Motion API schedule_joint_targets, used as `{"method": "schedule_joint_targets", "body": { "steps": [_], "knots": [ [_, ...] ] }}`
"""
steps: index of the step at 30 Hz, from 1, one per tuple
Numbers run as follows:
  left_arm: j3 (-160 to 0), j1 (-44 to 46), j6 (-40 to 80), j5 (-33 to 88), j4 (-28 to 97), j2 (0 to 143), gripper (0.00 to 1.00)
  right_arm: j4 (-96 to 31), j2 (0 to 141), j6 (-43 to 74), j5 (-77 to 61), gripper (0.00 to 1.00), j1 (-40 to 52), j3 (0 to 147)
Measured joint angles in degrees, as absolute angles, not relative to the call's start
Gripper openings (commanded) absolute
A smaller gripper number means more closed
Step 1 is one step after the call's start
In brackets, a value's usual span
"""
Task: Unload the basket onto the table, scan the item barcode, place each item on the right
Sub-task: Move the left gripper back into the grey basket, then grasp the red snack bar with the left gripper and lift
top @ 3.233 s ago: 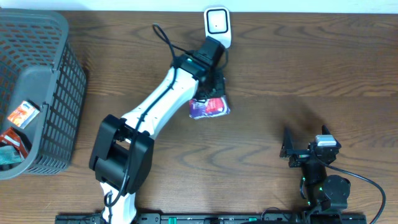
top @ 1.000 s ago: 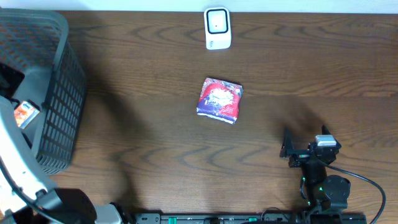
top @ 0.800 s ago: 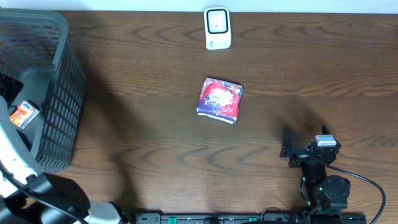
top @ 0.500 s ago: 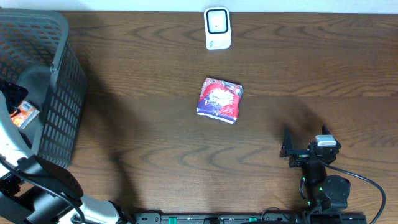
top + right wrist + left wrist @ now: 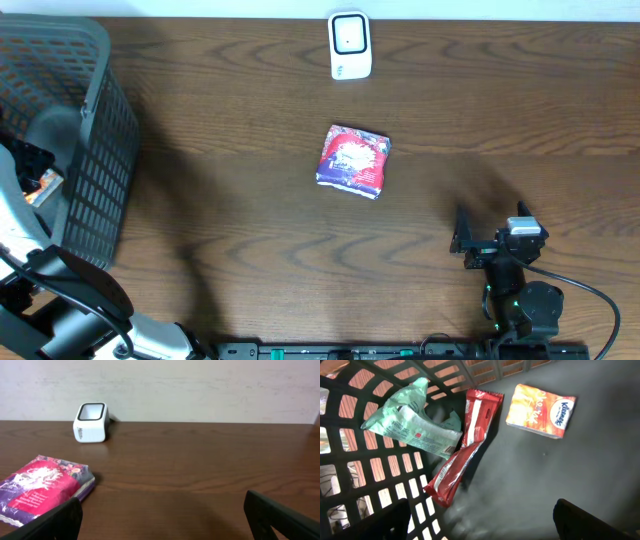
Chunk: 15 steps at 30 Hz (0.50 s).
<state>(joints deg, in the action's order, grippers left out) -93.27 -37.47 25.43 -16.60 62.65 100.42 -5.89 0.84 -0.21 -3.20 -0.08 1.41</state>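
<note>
I take the white scanner (image 5: pixel 350 44) at the far edge of the counter (image 5: pixel 520 120) as my mark. The red and purple packet (image 5: pixel 354 160) lies flat on the counter just on my side of the scanner, clearly apart from it and touched by neither arm; in the right wrist view the packet (image 5: pixel 42 487) sits low and left with the scanner (image 5: pixel 91 422) standing upright behind it against the wall. Well to the left of the scanner is the dark basket (image 5: pixel 95 150), and my left arm reaches down into it. In the left wrist view the left tool (image 5: pixel 485 525) hangs wide over the basket floor, both fingers showing only as dark shapes at the lower corners, with nothing between them. Beneath it lie a red wrapper (image 5: pixel 465 445), a crumpled green packet (image 5: pixel 410 425) touching the wrapper on the side of the lattice wall (image 5: pixel 370 475), and an orange tissue pack (image 5: pixel 541 411) lying apart from both. The right tool (image 5: pixel 165 522) is parked well to the right of the scanner and nearer to me, its fingers spread wide and empty, pointing across the counter toward the far wall
</note>
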Motion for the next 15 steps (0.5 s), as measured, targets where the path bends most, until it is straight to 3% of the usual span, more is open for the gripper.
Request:
{"method": "schedule_joint_targets", "body": {
  "steps": [15],
  "knots": [
    [-85.3,-40.1,24.9,-16.9,57.8,100.4,0.90,-5.9,0.8,-0.2,-3.2,0.99,-0.1,1.4]
  ]
}}
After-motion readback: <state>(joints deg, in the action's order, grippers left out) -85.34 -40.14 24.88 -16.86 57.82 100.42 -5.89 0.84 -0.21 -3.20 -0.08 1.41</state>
